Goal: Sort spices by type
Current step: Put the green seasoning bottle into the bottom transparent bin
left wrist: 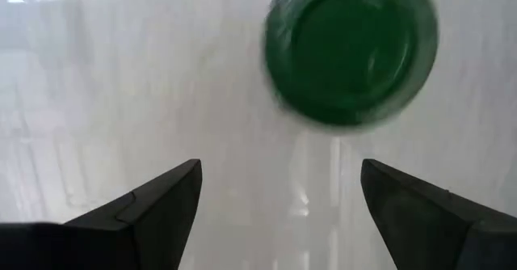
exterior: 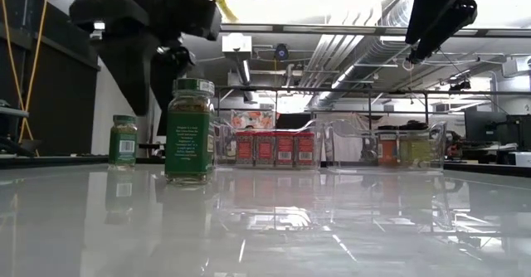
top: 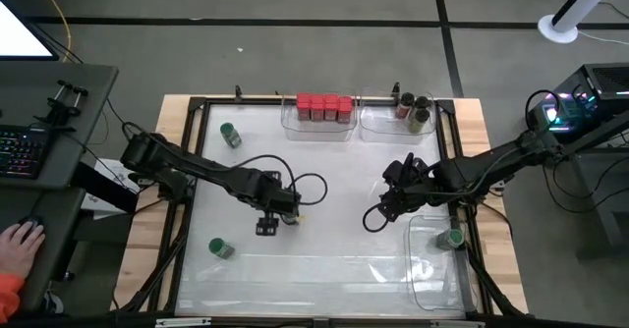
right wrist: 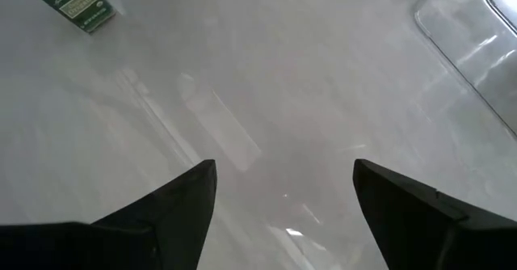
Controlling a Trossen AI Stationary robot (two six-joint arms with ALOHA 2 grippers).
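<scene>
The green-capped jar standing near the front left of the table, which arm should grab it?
Probably the left. The left hand hangs open right above that green-capped glass spice jar. The right hand, also open, is far across the white table.

Red-capped jars (top: 323,106) binned in a row; green-capped jars (top: 221,248) stand scattered.

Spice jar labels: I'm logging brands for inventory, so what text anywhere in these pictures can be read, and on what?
"TRADER JOE'S", partly cut off, on the green jar label in the right wrist view.
Green-capped jars' labels in the low view: print too small to read.
Red-capped jars: labels blurred, unreadable.
Nothing else legible.
</scene>
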